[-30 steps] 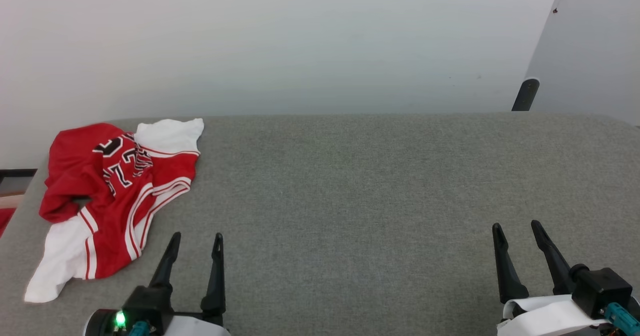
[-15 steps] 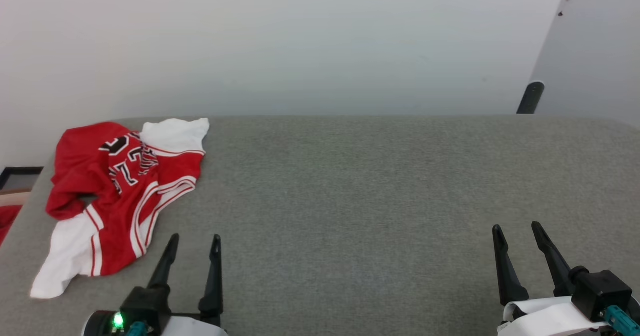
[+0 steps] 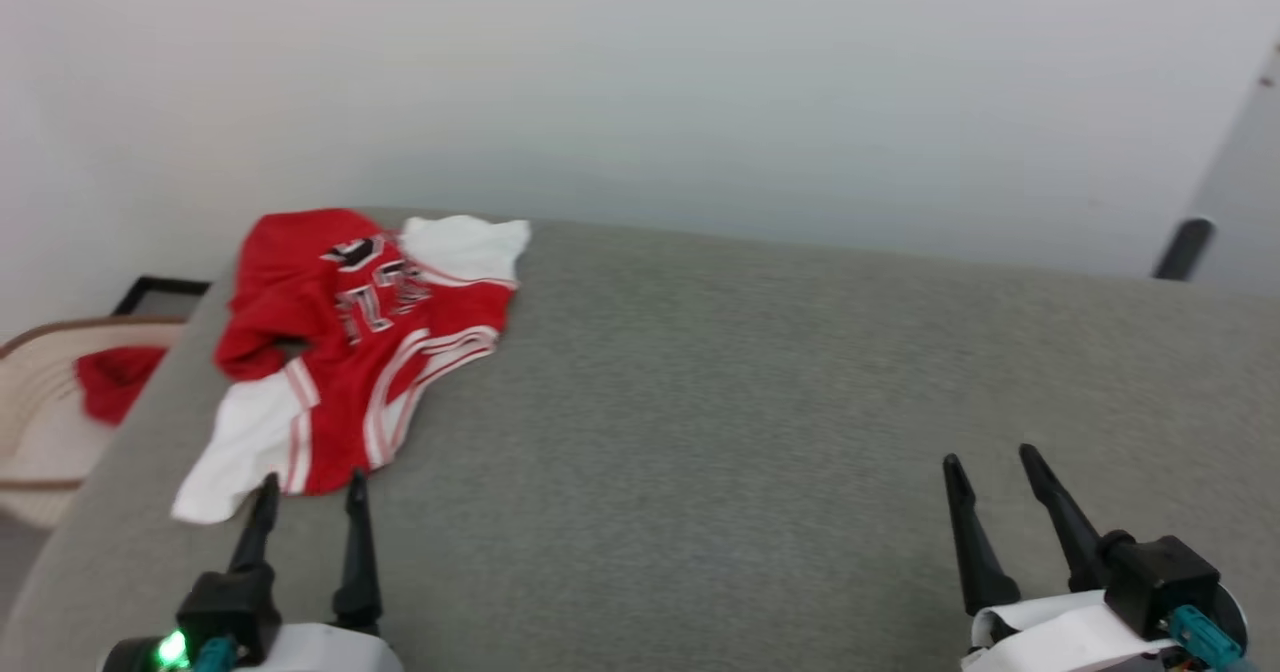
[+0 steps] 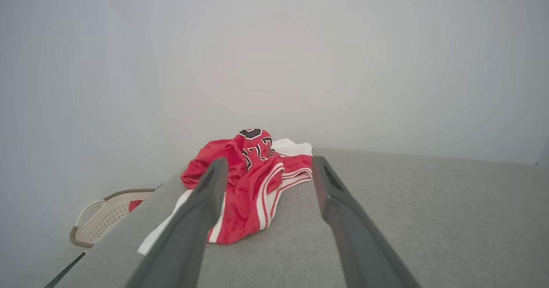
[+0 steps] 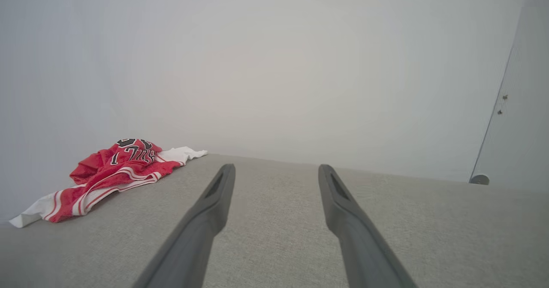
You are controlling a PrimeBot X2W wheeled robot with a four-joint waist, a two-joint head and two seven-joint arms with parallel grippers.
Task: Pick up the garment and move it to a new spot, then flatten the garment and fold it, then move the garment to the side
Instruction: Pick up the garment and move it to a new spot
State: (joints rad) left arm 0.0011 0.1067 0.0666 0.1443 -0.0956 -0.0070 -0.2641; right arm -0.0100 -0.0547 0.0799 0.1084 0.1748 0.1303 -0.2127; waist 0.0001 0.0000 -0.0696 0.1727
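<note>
- Grey woven fabric is covering the broad padded surface [image 3: 750, 402], and it is running back to a plain pale wall [image 3: 640, 82].
- One left gripper [image 3: 312, 480] is hovering low over this surface with its two dark fingers spread wide, gripping nothing. Its tips are hanging in the air short of the garment's near hem. In the left wrist view the left gripper [image 4: 269, 161] is framing the garment [image 4: 248, 185] between its fingers.
- One right gripper [image 3: 988, 455] is hanging well apart from the garment on the robot's right, its two fingers likewise parted wide and carrying nothing. In its own wrist view the right gripper [image 5: 277, 167] is pointing across bare grey fabric.
- One garment [image 3: 350, 352] is lying crumpled at the surface's far left corner. It is red with white sleeves and white-and-red striped trim.
- Black, white-edged lettering is showing on the garment's far upper part, creased and turned away, so it is not reading as a whole word. The right wrist view is giving the garment [image 5: 107, 168] side-on.
- One pale basket [image 3: 40, 422] is sitting lower, off the surface's edge, to the garment's left, with one red cloth [image 3: 115, 382] lying inside.
- One dark post [image 3: 1180, 249] is standing far to the garment's right, beyond the surface.
</note>
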